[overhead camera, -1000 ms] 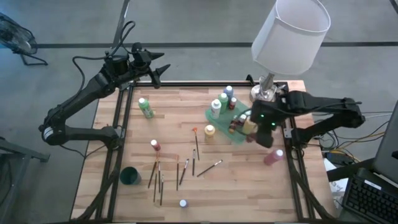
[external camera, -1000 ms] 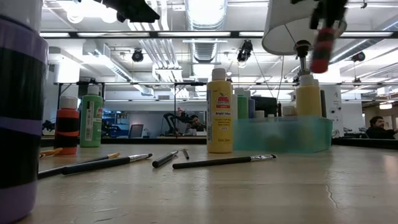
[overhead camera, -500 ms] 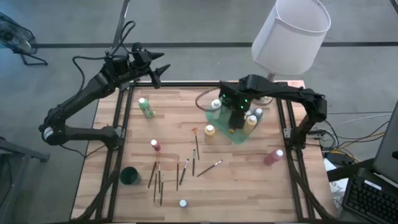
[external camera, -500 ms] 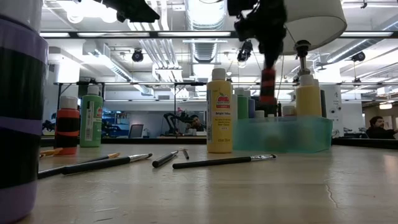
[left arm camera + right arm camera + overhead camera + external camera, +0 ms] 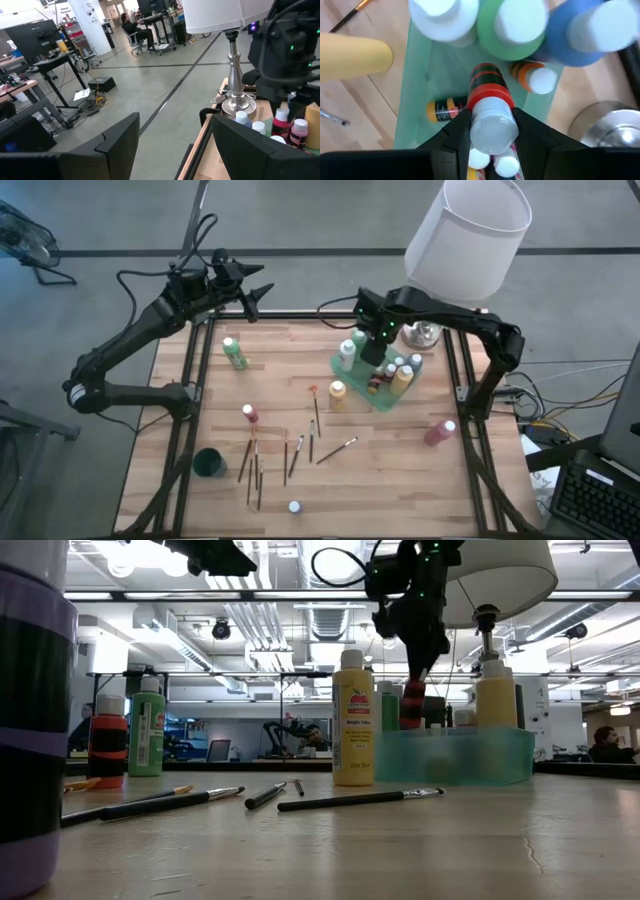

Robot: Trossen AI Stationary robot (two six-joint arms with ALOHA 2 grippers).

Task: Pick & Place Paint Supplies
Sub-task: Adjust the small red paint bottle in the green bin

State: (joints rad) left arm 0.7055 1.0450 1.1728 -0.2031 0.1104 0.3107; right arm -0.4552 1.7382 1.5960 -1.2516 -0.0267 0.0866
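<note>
Now the right gripper (image 5: 490,131), jaws clamped on a red paint bottle (image 5: 489,100), hangs over the green tray (image 5: 352,370); placing seems underway, needing a straight descent among standing bottles before release.

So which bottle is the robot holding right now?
Find the big white lamp at the table's far right corner, then the green tray beside it. Above the tray, the right gripper has its fingers shut on a red bottle: the only one in the air, not standing or lying.
</note>
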